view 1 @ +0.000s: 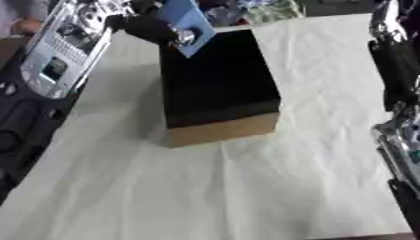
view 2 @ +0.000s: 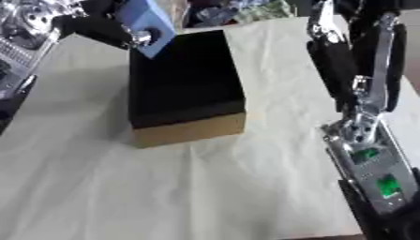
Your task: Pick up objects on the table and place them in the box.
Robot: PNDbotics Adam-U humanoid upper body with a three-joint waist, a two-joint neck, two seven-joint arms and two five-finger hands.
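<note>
The tabletop (view 1: 246,187), under a pale creased covering, lies bare across its whole near half. The box (view 1: 215,79), black inside with tan walls, stands toward the far edge. The right hand (view 2: 361,126) hovers along the right edge, fingers straight. Over the box's far left corner, the left hand (view 1: 152,28) pinches a blue block (view 1: 187,21), tilted.

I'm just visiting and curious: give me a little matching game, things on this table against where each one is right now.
Things:
1. blue object
2. box
3. right hand
4. left hand

Places:
A. stands on the pale table cover
B. at the table's right side, holding nothing
C. held above the box's far end
D. curled round the blue object

Pairs: 1-C, 2-A, 3-B, 4-D
</note>
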